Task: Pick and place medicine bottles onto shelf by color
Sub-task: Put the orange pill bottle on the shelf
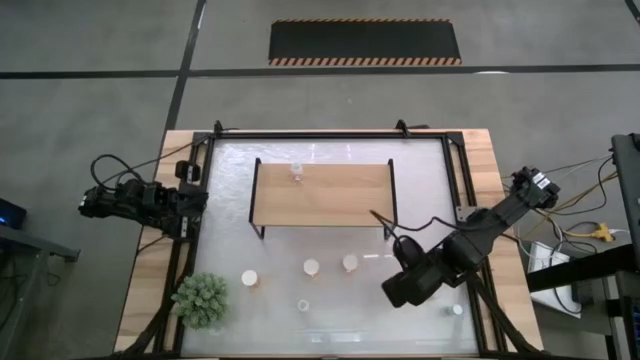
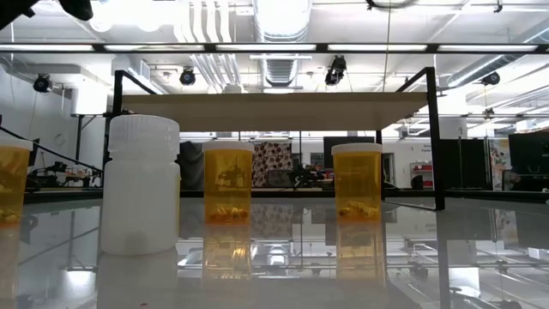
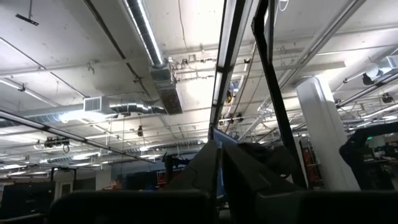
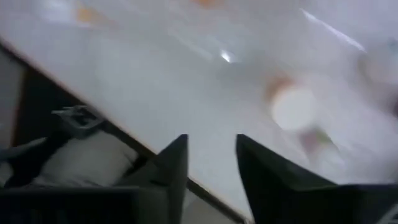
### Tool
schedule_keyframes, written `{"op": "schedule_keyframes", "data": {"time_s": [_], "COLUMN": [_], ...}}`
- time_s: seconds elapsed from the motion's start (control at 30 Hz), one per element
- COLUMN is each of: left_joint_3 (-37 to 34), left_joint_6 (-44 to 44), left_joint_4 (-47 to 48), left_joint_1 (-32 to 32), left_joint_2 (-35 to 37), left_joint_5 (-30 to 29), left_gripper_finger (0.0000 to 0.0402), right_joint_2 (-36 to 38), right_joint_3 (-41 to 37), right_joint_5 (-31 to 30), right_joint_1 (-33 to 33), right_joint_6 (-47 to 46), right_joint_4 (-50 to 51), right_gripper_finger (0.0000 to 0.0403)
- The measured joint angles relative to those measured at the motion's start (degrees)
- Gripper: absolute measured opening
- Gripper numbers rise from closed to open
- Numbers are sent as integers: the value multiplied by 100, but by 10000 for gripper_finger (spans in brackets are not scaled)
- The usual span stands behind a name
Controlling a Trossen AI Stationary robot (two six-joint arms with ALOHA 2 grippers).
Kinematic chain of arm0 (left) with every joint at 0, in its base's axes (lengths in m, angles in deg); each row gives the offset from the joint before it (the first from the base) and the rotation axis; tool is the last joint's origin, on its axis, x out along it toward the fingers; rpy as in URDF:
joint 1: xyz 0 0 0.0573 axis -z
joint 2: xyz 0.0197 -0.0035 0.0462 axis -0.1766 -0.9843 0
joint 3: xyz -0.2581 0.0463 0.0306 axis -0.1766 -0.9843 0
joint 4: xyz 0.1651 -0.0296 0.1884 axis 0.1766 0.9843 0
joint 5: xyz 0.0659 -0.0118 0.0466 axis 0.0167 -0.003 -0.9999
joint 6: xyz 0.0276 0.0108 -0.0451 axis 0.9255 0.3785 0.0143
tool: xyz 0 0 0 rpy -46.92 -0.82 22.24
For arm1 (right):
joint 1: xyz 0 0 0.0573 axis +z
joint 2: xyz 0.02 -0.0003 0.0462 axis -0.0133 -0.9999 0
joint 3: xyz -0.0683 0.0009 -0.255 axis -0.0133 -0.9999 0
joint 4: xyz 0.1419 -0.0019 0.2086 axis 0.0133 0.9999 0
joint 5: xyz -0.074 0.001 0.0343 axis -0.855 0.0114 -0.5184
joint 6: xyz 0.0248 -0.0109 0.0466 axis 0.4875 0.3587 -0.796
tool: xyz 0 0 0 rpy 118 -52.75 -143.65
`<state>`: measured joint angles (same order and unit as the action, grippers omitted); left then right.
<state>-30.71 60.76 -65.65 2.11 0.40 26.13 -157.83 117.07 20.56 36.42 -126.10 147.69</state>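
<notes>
A low wooden shelf (image 1: 322, 194) stands toward the table's (image 1: 480, 160) far edge, with one small clear bottle (image 1: 296, 173) on its far side. Three orange bottles (image 1: 311, 267) line up between the shelf and the near edge; a white bottle (image 1: 302, 305) sits closer to that edge, well to the right of a green plant (image 1: 201, 298) at the near left corner. The right pincer (image 4: 210, 163) hovers over the near right area, fingers parted, empty. The left pincer (image 3: 219, 168) rests closed at the left edge, pointing upward. Another bottle (image 1: 457, 310) near the right edge is hard to make out.
</notes>
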Motion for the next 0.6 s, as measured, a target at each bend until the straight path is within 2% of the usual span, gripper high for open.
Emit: {"op": "schedule_keyframes", "data": {"time_s": [0.17,0.3,0.6], "left_joint_3": [0,0,0], "left_joint_6": [136,273,262], "left_joint_4": [-6,-2,6], "left_joint_1": [0,0,0], "left_joint_2": [4,4,6], "left_joint_5": [-2,-30,-57], "left_gripper_finger": [5,5,5], "right_joint_2": [-186,-360,-821], "right_joint_3": [-54,-93,-107], "right_joint_5": [450,544,583], "right_joint_1": [-4,-4,-8], "right_joint_6": [-453,-664,-688], "right_joint_4": [230,260,507], "right_gripper_finger": [215,261,323]}}
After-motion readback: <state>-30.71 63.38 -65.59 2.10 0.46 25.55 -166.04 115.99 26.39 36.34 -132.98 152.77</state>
